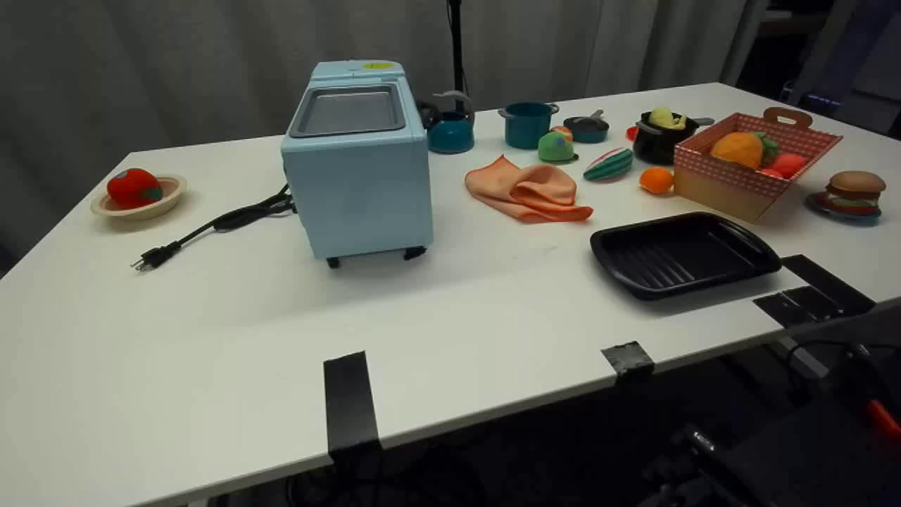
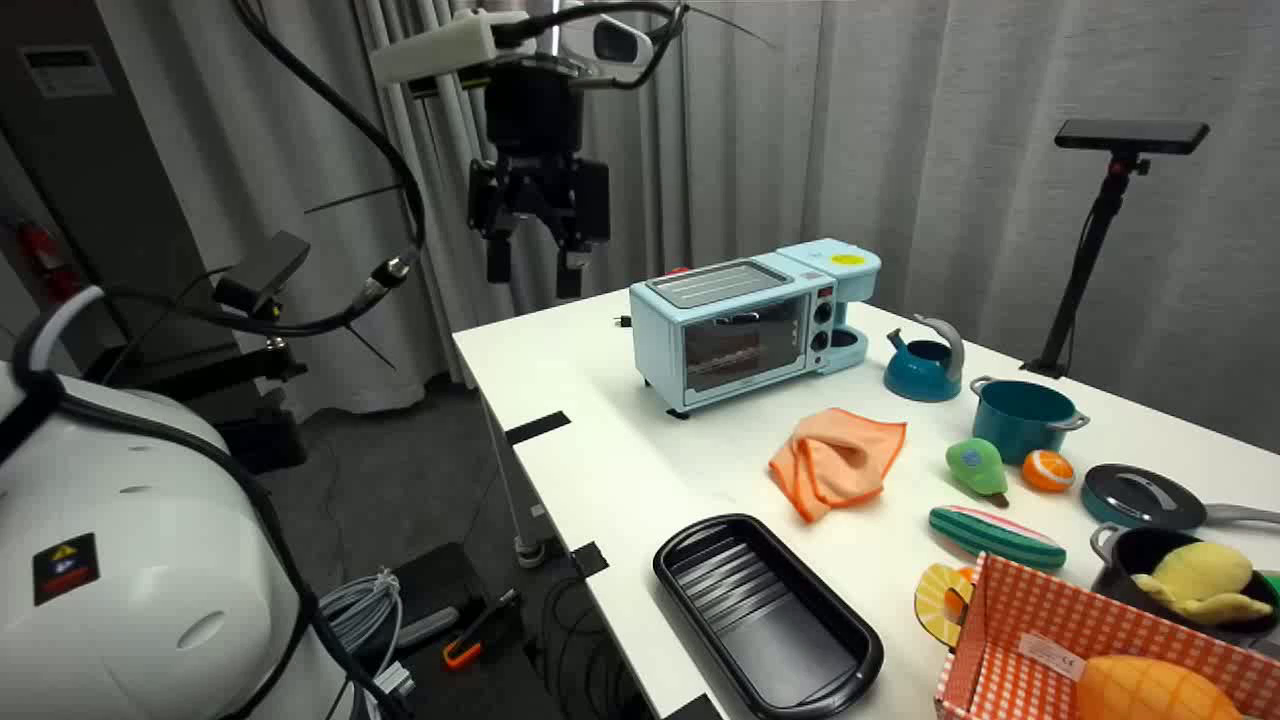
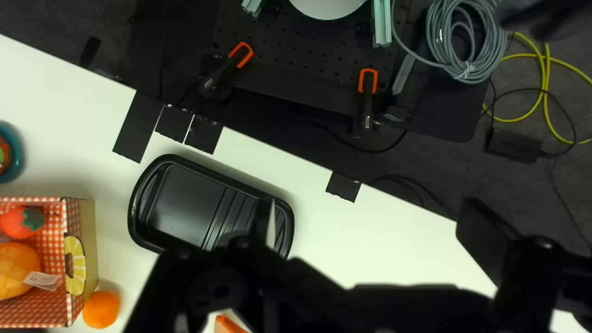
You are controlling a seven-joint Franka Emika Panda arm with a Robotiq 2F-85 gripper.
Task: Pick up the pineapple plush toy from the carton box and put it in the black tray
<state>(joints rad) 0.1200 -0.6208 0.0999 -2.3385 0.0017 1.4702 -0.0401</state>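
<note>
The pineapple plush toy (image 1: pixel 735 149) is an orange-yellow oval lying inside the carton box (image 1: pixel 714 195), with green beside it. It also shows in an exterior view (image 2: pixel 1150 690), cut by the frame edge, and in the wrist view (image 3: pixel 16 268) at the left edge. The carton box in the wrist view (image 3: pixel 88 245) has a checkered lining. The black tray (image 1: pixel 704 246) lies beside the box; it also shows in an exterior view (image 2: pixel 790 640) and the wrist view (image 3: pixel 189 199). My gripper (image 2: pixel 534 270) is open and empty, high above the table; its fingers show in the wrist view (image 3: pixel 370 222).
A red toy (image 3: pixel 21 223) shares the box. An orange ball (image 1: pixel 657 180) and burger toy (image 1: pixel 853 193) stand beside it. A light-blue appliance (image 1: pixel 359 197), orange cloth (image 1: pixel 528 190), watermelon toy (image 1: pixel 609 164), black pot (image 1: pixel 654 144) and teal pot (image 2: pixel 1020 420) are on the table.
</note>
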